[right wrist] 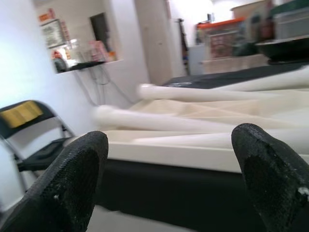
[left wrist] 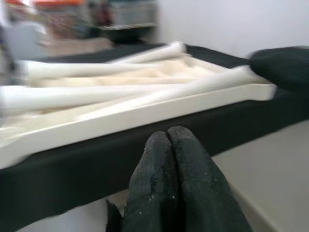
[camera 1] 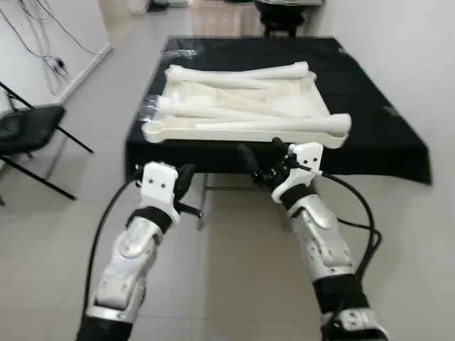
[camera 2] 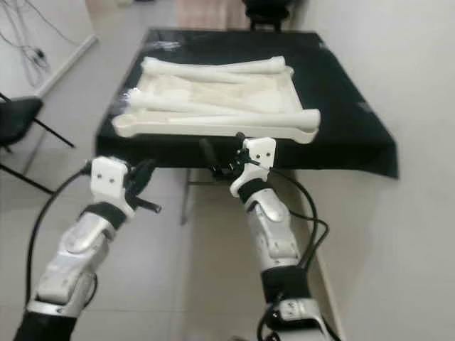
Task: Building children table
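Beyond both hands — tabletop (camera 1: pixel 242 131), legs (camera 1: pixel 234 71) blurred, chair (camera 1: pixel 28 128) cropped

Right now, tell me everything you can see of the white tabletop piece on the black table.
The white tabletop lies flat, apparently underside up, on the black-covered table, its near edge at the table's front. It looks like matte cream plastic or painted wood, rectangular with a raised rim and rounded corners. Four long white legs lie loose across it. Neither gripper touches it.
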Robot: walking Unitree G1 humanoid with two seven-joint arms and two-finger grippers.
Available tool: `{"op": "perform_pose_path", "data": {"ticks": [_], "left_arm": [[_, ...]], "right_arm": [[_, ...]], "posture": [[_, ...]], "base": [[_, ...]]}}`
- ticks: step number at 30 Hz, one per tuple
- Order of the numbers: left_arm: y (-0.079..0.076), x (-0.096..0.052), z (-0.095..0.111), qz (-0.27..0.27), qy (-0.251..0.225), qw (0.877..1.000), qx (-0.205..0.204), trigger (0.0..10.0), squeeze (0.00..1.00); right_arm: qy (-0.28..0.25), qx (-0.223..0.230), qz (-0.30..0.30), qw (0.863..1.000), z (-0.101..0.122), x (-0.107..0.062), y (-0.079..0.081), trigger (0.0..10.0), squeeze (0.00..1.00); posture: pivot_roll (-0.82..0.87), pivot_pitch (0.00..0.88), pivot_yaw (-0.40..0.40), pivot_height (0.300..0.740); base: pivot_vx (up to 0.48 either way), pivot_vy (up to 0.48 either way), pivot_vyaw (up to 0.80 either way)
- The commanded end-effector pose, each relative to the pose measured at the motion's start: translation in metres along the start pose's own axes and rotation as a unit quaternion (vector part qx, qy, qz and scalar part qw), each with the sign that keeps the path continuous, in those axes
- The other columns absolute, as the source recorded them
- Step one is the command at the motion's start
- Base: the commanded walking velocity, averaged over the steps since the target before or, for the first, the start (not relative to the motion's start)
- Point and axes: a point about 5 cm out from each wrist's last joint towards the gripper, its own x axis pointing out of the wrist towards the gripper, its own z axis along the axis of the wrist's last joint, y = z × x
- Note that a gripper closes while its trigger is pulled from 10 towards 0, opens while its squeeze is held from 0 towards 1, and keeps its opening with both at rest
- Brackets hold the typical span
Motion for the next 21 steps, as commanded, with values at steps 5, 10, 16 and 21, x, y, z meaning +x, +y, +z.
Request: {"op": "perform_pose_path", "data": {"ticks": [5,10,16,21], "left_arm": [[-0.009,0.0,0.005,-0.036,0.001,0.999,-0.008,10.0,0.0],[-0.015,0.0,0.007,-0.053,0.002,0.999,-0.009,10.0,0.0],[-0.02,0.001,0.012,-0.07,-0.005,0.998,-0.008,10.0,0.0],[-0.024,0.003,0.018,-0.083,-0.013,0.996,-0.006,10.0,0.0]], "right_arm": [[-0.042,0.006,0.027,0.999,0.031,0.01,-0.001,10.0,0.0],[-0.064,0.003,0.032,0.997,0.048,0.015,-0.004,10.0,0.0],[-0.059,-0.001,0.063,0.996,0.056,0.019,0.003,10.0,0.0],[-0.072,-0.008,0.101,0.992,0.065,0.02,0.011,10.0,0.0]], "posture": [[0.01,0.102,-0.029,0.74],[0.01,0.103,-0.033,0.74],[0.01,0.102,-0.033,0.74],[0.01,0.102,-0.034,0.74]], "base": [[0.458,0.0,0.0],[0.457,0.0,0.0],[0.456,0.0,-0.4],[0.434,0.0,-0.8]]}}
